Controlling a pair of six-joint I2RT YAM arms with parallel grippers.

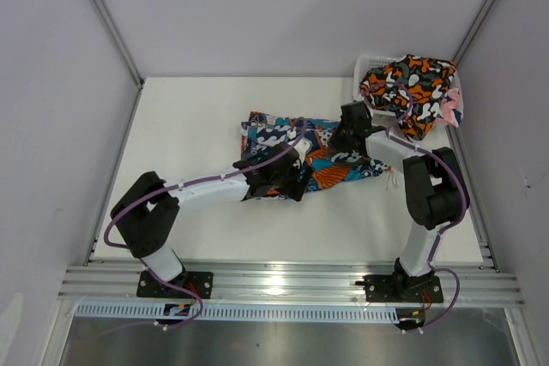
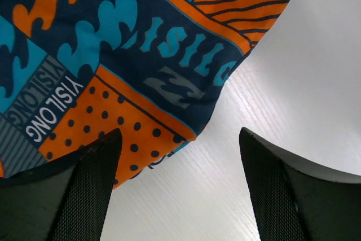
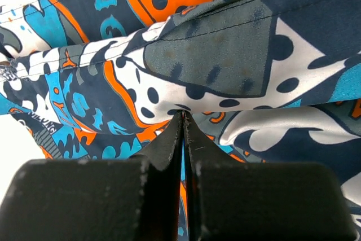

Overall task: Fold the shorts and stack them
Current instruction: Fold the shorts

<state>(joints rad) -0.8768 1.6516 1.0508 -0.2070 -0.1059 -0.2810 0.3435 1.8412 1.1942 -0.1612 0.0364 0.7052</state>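
The right gripper (image 3: 183, 118) has its two fingers pressed together on a fold of the blue patchwork shorts (image 3: 225, 55). The left gripper (image 2: 178, 135) holds its two fingers apart over that pair's hem, gripping nothing. This one pair lies spread on the table (image 1: 197, 117). Two more pairs, orange camouflage shorts (image 1: 407, 83) and pink shorts (image 1: 452, 107), are heaped in the one basket (image 1: 369, 64) at the far right corner.

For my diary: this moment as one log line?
left gripper open at patchwork shorts edge | right gripper shut on patchwork shorts | camouflage shorts in basket
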